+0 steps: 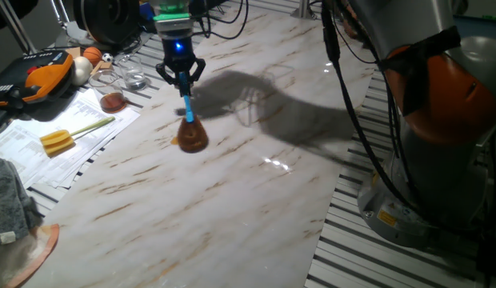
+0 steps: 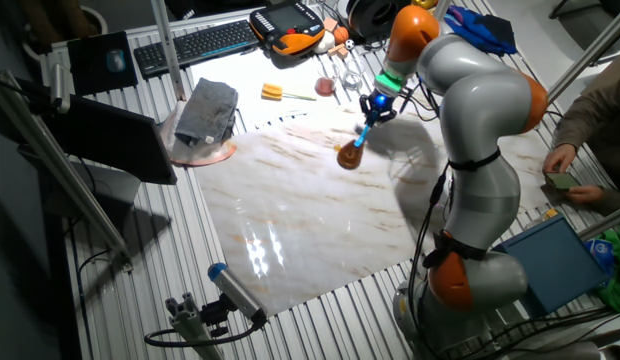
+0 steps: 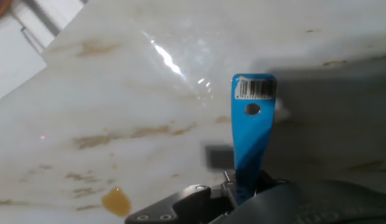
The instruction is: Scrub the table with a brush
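To the left of my end effector (image 1: pixel 182 80), a yellow-headed tool with a pale green handle (image 1: pixel 72 134) is lying on papers. My end effector is clamping the thin blue handle of the brown-bristled brush (image 1: pixel 190 128), whose head is resting directly below on the glossy white marble-look bench (image 1: pixel 232 200).

Dim all around, with grey slatted metal surface (image 2: pixel 320 320), black keyboard (image 2: pixel 195 42), folded grey cloth (image 2: pixel 207 110) and scattered papers (image 1: pixel 52 148).
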`<action>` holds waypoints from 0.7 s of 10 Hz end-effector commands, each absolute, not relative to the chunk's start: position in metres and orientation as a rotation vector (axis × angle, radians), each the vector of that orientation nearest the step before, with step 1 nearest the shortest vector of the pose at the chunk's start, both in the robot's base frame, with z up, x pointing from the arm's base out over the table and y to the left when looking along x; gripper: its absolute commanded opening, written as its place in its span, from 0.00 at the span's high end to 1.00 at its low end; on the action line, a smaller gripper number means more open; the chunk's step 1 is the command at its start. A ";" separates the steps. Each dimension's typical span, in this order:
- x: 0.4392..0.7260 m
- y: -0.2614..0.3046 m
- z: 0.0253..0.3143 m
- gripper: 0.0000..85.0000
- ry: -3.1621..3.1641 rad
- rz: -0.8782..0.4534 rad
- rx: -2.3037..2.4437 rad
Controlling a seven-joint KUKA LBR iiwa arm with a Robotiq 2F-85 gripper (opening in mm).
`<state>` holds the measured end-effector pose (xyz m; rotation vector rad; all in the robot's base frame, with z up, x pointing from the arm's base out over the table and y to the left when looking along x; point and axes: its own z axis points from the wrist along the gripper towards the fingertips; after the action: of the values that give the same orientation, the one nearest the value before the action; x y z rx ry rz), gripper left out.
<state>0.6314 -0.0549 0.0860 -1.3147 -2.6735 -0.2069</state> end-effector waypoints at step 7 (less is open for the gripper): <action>0.661 -0.057 0.075 1.00 -2.658 -0.169 -1.536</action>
<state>0.6609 -0.0577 0.0751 -1.5328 -2.6595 -0.1691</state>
